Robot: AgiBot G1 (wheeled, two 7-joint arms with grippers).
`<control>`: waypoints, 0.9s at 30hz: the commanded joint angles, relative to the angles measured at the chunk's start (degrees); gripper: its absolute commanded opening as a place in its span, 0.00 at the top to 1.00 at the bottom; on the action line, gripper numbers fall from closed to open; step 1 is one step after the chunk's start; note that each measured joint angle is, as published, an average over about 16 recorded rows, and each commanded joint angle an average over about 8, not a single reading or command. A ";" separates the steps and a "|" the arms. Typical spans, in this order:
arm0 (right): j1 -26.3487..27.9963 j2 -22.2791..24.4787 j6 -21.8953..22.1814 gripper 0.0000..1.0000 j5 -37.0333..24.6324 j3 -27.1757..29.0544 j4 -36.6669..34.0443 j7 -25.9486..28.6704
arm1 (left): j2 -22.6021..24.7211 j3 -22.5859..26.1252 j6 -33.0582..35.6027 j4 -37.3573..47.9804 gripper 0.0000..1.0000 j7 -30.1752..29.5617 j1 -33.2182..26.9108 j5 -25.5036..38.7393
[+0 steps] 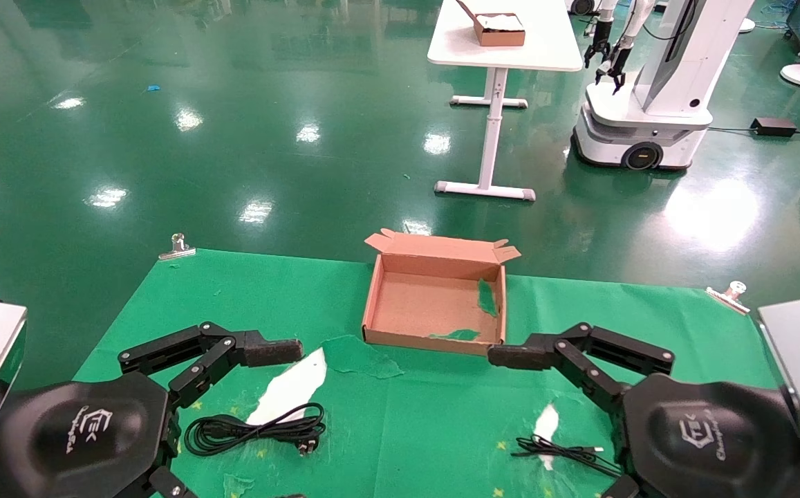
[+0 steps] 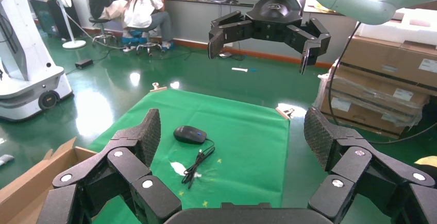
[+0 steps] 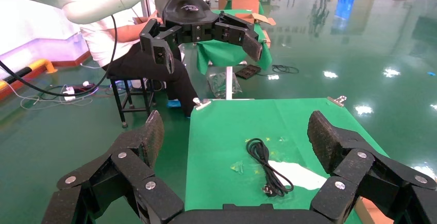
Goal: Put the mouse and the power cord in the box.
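Note:
The brown cardboard box [image 1: 379, 304] lies open at the far middle of the green cloth, green scraps stuck inside. The power cord [image 1: 254, 429] [image 3: 268, 167] lies coiled at the near left. My left gripper [image 1: 292, 422] [image 2: 232, 136] hovers open above that side, holding nothing. The black mouse [image 2: 189, 134] sits at the near right; in the head view only its thin cable [image 1: 559, 453] shows beside my right gripper [image 1: 503, 422] [image 3: 234, 134], which hangs open and holds nothing.
White patches [image 1: 292, 387] show where the green cloth is torn. Metal clips [image 1: 177, 245] [image 1: 731, 290] hold the cloth's far corners. Beyond the table stand a white desk [image 1: 545, 48] bearing a smaller brown box [image 1: 500, 31], and another robot [image 1: 648, 104].

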 commanded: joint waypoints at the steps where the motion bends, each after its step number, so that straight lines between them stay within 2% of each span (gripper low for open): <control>1: 0.00 0.00 0.00 0.00 0.00 0.00 0.00 0.00 | 0.00 0.00 0.00 0.00 0.00 0.00 0.00 0.00; 23: -0.03 0.04 -0.03 0.00 0.01 0.01 0.03 0.00 | 0.01 0.03 0.04 -0.03 0.00 -0.01 0.04 0.06; 27: 0.03 0.86 -0.25 0.00 -2.54 -0.74 0.17 -0.56 | -0.09 1.46 0.06 -0.33 0.00 0.04 -0.14 3.26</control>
